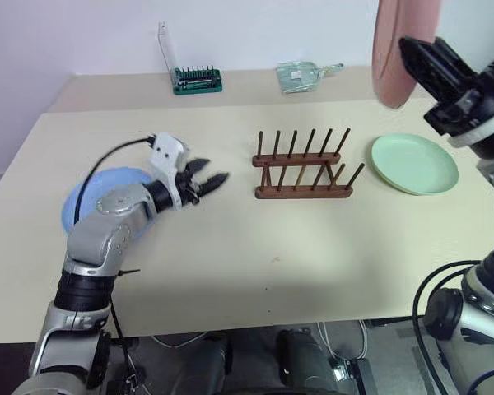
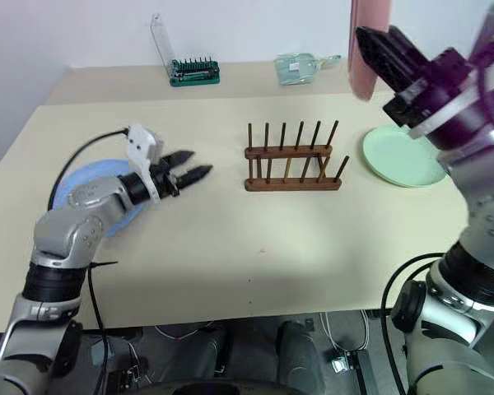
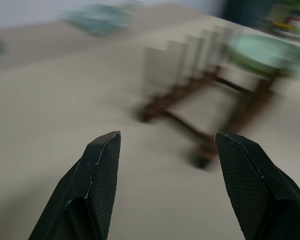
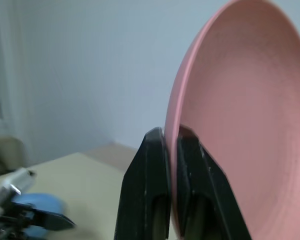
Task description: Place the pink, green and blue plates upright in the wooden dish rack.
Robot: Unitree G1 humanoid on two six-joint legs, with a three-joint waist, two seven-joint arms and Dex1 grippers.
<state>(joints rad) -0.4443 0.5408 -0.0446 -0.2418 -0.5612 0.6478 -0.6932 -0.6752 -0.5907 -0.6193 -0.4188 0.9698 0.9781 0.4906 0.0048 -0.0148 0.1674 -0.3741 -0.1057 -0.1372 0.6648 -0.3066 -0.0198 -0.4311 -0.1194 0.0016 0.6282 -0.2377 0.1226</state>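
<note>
Right now you have the pink plate [image 4: 240, 125] pinched by its rim in the right gripper [image 4: 171, 142], held on edge high above the table [image 1: 230, 263], up and to the right of the wooden dish rack [image 1: 303, 169]. So the step in hand looks like the 1st of 3: carrying pink to the rack, whose pegs are all bare. Next you would need to bring the plate down over the rack, keep it upright and line its edge up with a gap between 2 pegs before letting go.

Your left gripper [image 1: 204, 181] hangs well above the table with its fingers apart and nothing between them, pointing toward the rack. The blue plate [image 1: 90, 197] lies flat beside and partly behind that arm; the green plate [image 1: 416, 163] lies flat just right of the rack.

Pink's upper part is cut off by the frame edge in the head views, and the left wrist view is blurred.
</note>
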